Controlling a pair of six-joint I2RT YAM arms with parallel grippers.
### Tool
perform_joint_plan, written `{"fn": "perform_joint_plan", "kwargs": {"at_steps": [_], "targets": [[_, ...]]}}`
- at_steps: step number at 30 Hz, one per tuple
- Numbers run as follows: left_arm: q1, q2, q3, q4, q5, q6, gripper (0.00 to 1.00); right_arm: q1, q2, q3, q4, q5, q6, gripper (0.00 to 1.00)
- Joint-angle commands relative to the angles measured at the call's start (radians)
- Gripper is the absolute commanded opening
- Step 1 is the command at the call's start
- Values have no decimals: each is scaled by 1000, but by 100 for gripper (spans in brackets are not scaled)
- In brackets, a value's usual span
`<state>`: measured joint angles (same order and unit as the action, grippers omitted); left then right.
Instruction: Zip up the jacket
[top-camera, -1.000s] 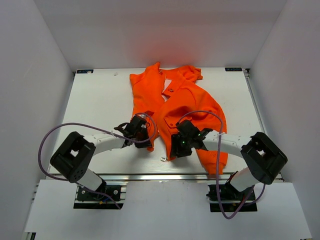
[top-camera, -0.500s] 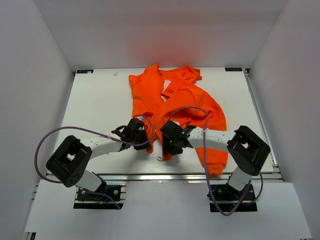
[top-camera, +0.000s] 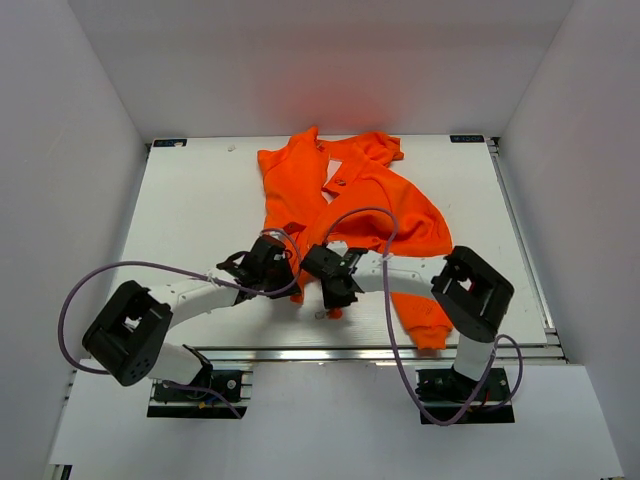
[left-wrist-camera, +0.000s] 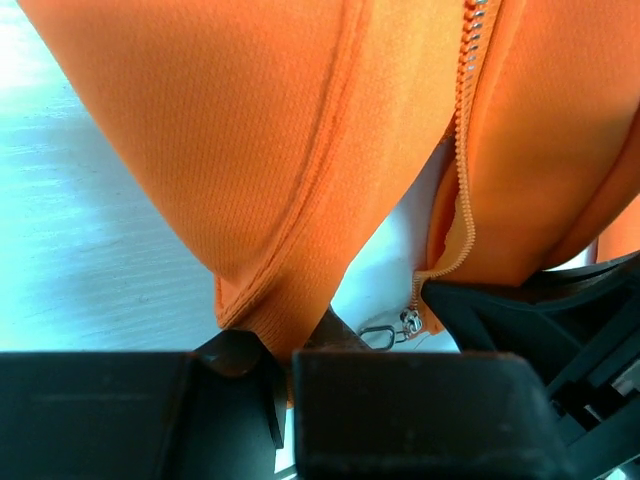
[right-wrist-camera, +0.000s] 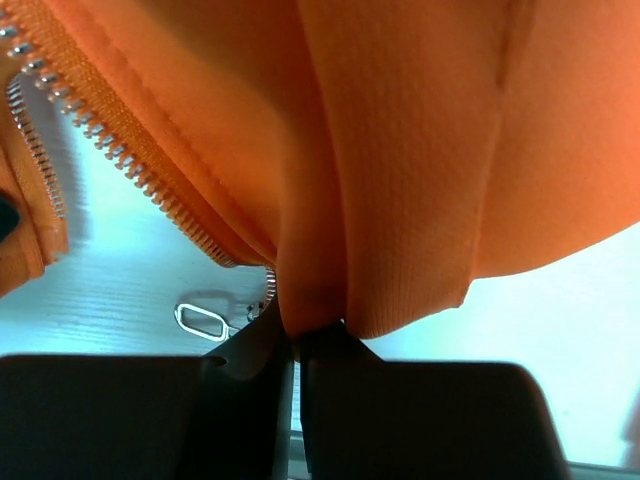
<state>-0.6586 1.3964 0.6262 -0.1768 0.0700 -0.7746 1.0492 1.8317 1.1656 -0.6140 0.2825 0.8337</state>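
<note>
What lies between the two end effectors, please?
In the left wrist view, a wedge of table and the zipper slider with its pull ring lie between the left end effector and right end effector, each pinching the jacket.

The left arm (top-camera: 190, 292) lay low, its elbow out to the left and its forearm reaching right toward the middle. The right arm (top-camera: 410, 270) mirrored it, elbow out to the right, forearm reaching left. The two wrists sat near each other but apart. The left gripper (top-camera: 290, 284) pointed downward, its fingers (left-wrist-camera: 235, 355) pressed together on a fold of the jacket (top-camera: 370, 190). The right gripper (top-camera: 336, 298) likewise pinched the jacket between clamped fingers (right-wrist-camera: 255, 345).
</note>
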Motion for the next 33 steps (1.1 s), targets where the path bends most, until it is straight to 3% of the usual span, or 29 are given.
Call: {"fn": "perform_joint_plan", "kwargs": {"at_steps": [1,4,7,10,14,22,27,31,33], "targets": [[-10,-59,21,-15,2,17,0,-8,17,-151,93,-23,-56,0],[-10,-106,46,8,51,52,0,-43,-202,-251,259,-123,-105,0],[-9,-196,50,77,118,107,0,-106,-429,-381,567,-259,-166,0],[-10,-266,58,141,162,113,0,-158,-603,-478,748,-384,-212,0],[-10,-367,66,226,185,112,0,-216,-747,-523,858,-474,-242,0],[-9,-445,-5,485,271,89,0,-351,-864,-586,1037,-611,-197,0],[-10,-462,-31,536,263,95,0,-440,-825,-603,1092,-777,-171,0],[-10,-448,-28,553,271,92,0,-492,-776,-650,1275,-911,-82,0],[-10,-435,-26,562,278,86,0,-494,-756,-638,1281,-950,-87,0]]}}
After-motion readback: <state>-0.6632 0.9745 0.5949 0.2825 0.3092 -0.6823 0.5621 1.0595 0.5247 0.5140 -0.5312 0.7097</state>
